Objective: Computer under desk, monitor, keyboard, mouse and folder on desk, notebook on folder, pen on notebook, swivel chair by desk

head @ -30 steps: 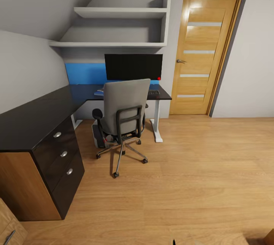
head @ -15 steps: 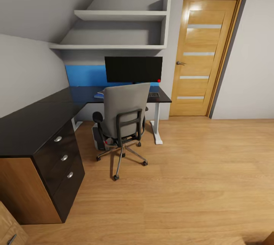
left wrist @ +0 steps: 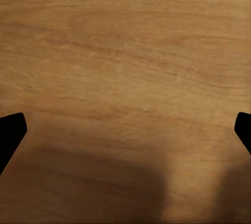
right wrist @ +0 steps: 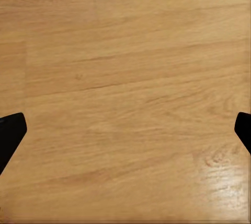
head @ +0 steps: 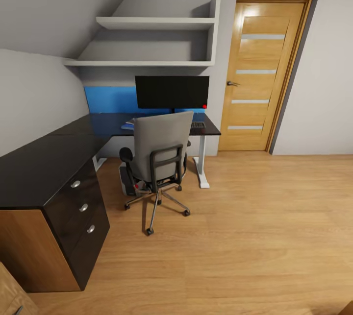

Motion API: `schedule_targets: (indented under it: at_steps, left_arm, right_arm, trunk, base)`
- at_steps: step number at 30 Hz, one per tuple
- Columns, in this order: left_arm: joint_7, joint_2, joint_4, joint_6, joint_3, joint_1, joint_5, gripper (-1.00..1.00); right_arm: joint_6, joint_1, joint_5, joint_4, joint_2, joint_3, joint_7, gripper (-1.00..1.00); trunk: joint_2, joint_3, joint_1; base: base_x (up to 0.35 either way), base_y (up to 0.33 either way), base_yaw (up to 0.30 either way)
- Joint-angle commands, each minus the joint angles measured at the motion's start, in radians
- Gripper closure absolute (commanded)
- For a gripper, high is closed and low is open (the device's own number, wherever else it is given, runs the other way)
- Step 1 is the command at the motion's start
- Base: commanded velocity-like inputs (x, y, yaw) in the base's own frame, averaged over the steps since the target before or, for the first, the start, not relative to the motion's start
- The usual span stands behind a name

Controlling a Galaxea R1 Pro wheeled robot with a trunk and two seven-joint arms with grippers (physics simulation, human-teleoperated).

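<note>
Since the earlier pictures the whole head view has slid a little downward and the furniture sits slightly lower in it, which reads as the camera shifting rather than any object moving.

The monitor [head: 172,91] stands on the black L-shaped desk [head: 44,158] at about 12 o'clock from the robot, and the keyboard [head: 198,124] lies on the desk just below the screen's right end. The grey swivel chair [head: 158,158] is tucked close to the desk, its back toward the camera, so its seat is hidden. Something pale blue [head: 128,122] lies on the desk at the chair's 11 o'clock; whether it is the folder or the notebook cannot be told. A dark box beneath the desk behind the chair's base may be the computer [head: 128,179]. Mouse and pen are too small to make out.

My reading is that the robot is standing in place while its head camera rises, well apart from the desk. The scene fits either a look before sorting or a look back at a finished arrangement.

The left gripper [left wrist: 125,130] and right gripper [right wrist: 125,130] both hang over bare floor with fingertips spread wide, holding nothing.

The light wooden floor [head: 255,217] is smooth plank; a wooden door [head: 257,70] stands shut at 1 o'clock, white wall shelves [head: 157,23] above the monitor.
</note>
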Motion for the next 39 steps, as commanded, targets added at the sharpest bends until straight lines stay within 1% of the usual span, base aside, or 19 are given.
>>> schedule_targets:
  at_steps: [1, 13, 25, 39]
  left_arm:
    - [0.009, 0.000, 0.000, 0.005, -0.009, 0.000, -0.001, -1.00]
    - [0.009, -0.002, -0.001, 0.015, -0.011, 0.000, -0.002, -1.00]
    - [0.008, -0.004, -0.002, 0.015, -0.012, 0.000, -0.003, -1.00]
    - [0.008, -0.008, -0.001, 0.018, -0.011, 0.000, -0.002, -1.00]
  right_arm:
    - [0.006, -0.001, -0.003, 0.002, 0.000, 0.008, -0.006, -1.00]
    - [0.020, -0.001, -0.003, 0.002, 0.000, 0.008, -0.006, -1.00]
    - [0.020, -0.001, -0.003, 0.002, 0.000, 0.008, -0.007, -1.00]
    - [0.020, -0.001, -0.003, 0.002, 0.000, 0.008, -0.007, -1.00]
  trunk:
    - [0.007, 0.002, -0.004]
    - [0.091, 0.040, -0.050]
    - [0.091, 0.040, -0.050]
    - [0.189, 0.084, -0.104]
  base:
    - [0.000, 0.000, 0.000]
    - [0.000, 0.000, 0.000]
    - [0.000, 0.000, 0.000]
    - [0.000, 0.000, 0.000]
